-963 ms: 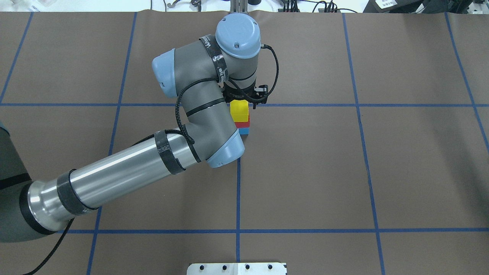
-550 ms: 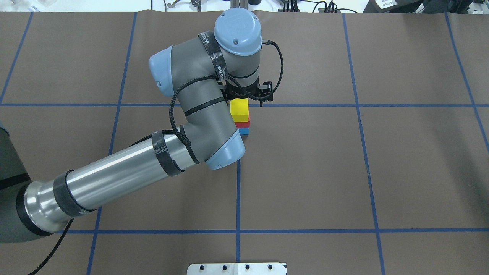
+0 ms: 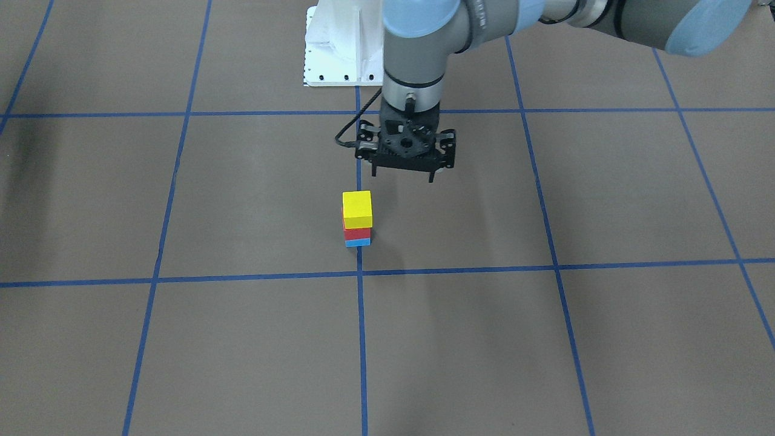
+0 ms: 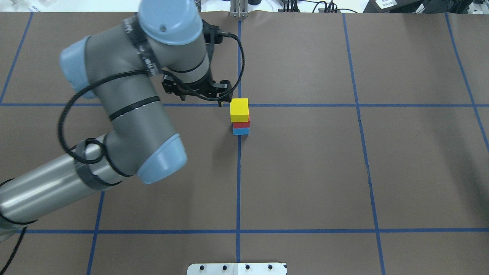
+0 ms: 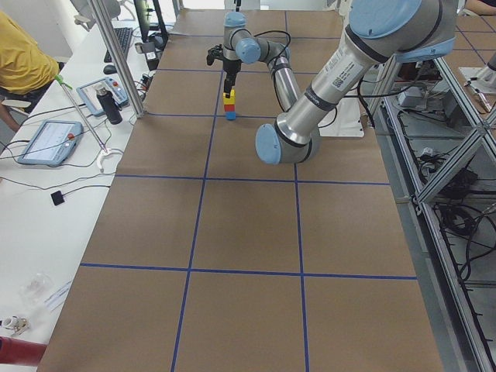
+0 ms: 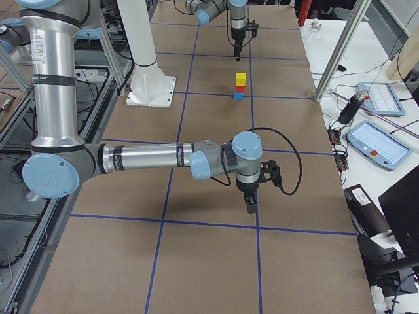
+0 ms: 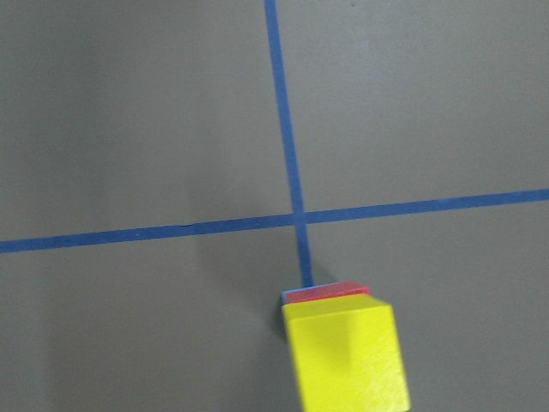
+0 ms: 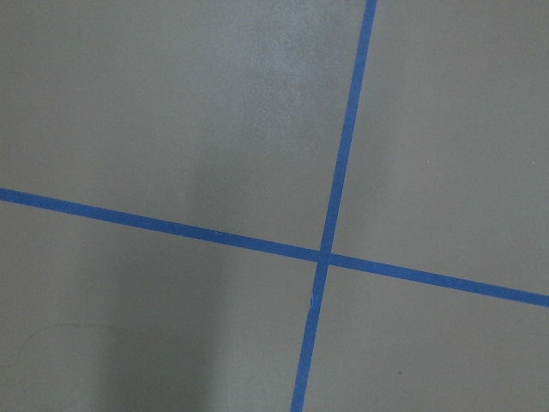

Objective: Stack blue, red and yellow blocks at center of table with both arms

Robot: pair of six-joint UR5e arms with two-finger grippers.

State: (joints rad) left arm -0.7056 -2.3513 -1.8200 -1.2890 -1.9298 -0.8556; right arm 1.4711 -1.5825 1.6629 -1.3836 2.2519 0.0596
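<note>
Yellow cube block [image 3: 356,209] noted atop red block [image 3: 357,234] and blue block [image 3: 358,242], just left of frame centre in front-facing view, on a blue tape line [image 3: 362,339]. Black left gripper [image 3: 404,177] seen up and right of stack, fingers spread, empty. Overhead view: stack at upper centre. Exterior right view: right gripper [image 6: 251,207] at lower centre; spread or pressed together cannot be told.

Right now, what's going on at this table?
The stack looks finished: the yellow block sits on the red block, which sits on the blue block, by a tape crossing near the table's middle. The left gripper hangs open and empty, clear of the stack and touching nothing. The right gripper points down over bare table well away from the blocks. Whether it is open or shut cannot be told.
</note>
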